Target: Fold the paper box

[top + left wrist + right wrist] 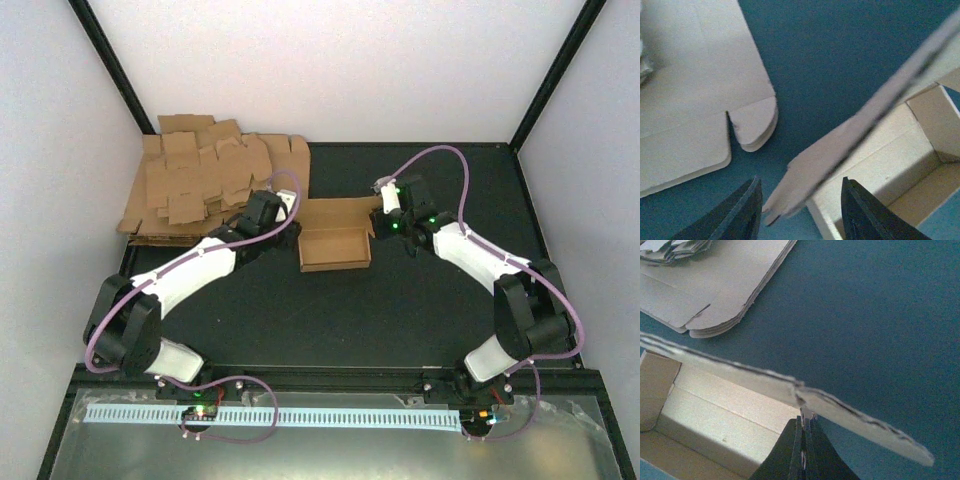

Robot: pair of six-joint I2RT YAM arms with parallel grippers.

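Right fingers (795,455) clenched on the lid flap (765,382) of the paper box (335,250), holding it raised. Left fingers (740,215) released, straddling the flap's end, probably to tuck it. The box sits just right of the sheet pile (200,190).

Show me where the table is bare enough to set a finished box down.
Largest bare patch: the table between the two arms, on the near side of the paper box. Another lies far right, behind the right gripper. Crowded: the far-left cardboard pile and around the left gripper.
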